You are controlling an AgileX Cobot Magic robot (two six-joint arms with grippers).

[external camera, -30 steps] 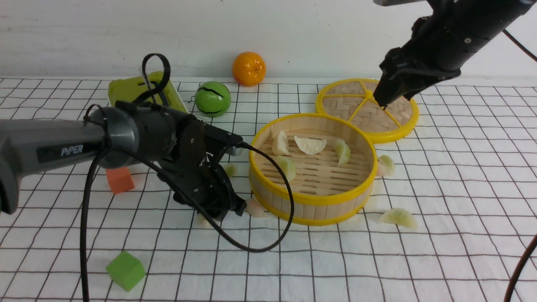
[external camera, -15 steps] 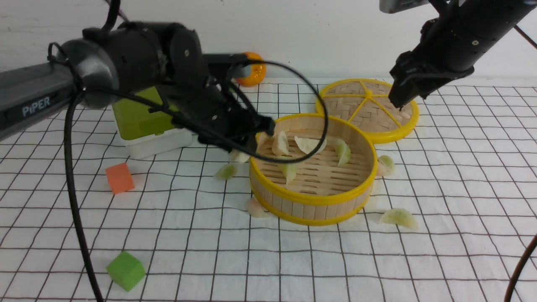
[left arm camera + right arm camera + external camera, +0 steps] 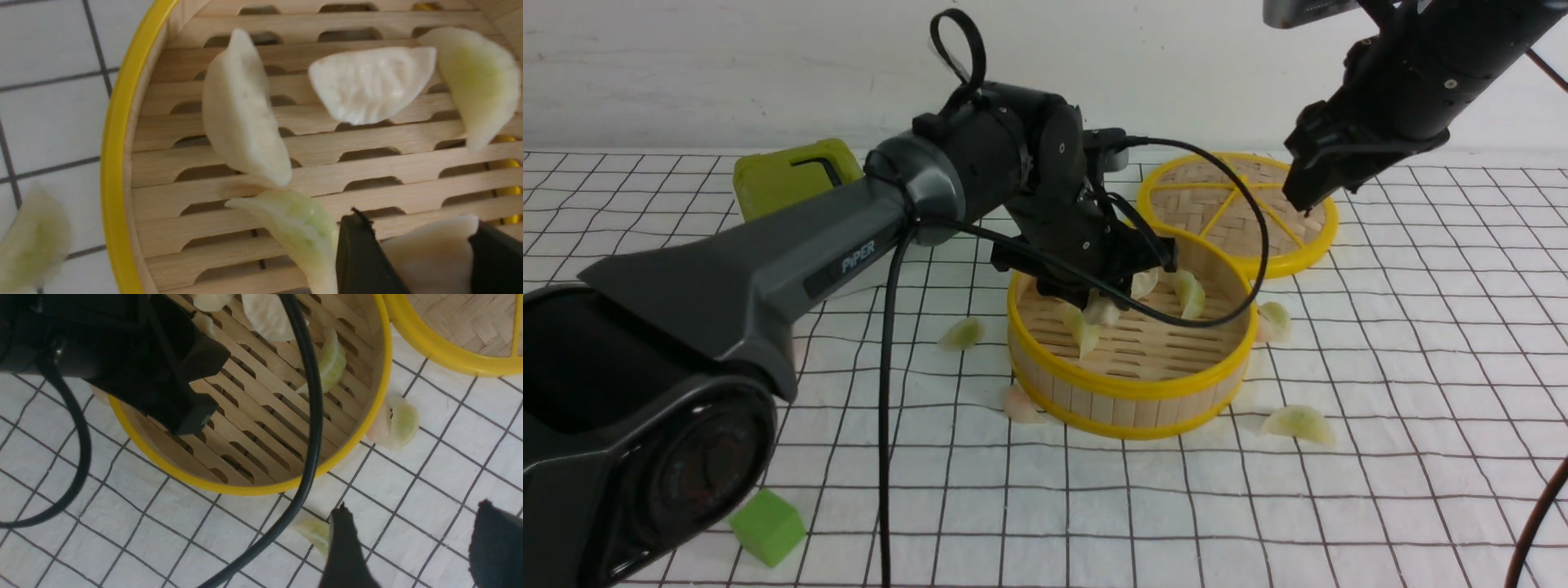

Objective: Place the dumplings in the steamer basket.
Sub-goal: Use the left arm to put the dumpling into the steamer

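The steamer basket (image 3: 1127,390) stands mid-table, bamboo slats with yellow rims. My left gripper (image 3: 1104,304) hangs over its left half, shut on a whitish dumpling (image 3: 429,255) that sits between both black fingers (image 3: 363,257). Several dumplings lie on the slatted floor: a white one (image 3: 241,110), another white one (image 3: 372,83), a greenish one (image 3: 478,81), and a greenish one (image 3: 298,228) beside the left gripper's finger. More dumplings lie on the cloth (image 3: 964,333), (image 3: 1021,404), (image 3: 1274,321), (image 3: 1298,425). My right gripper (image 3: 416,543) is open and empty, raised at the right of the basket.
The flat woven lid (image 3: 1237,212) lies behind the basket, under the right arm. A green cube (image 3: 766,527) sits at the near left, a green box (image 3: 784,175) at the back left. The left arm's black cable (image 3: 1241,269) loops over the basket.
My left arm has lifted from the cloth left of the basket and swung right over it, carrying a dumpling. The right arm has barely moved.
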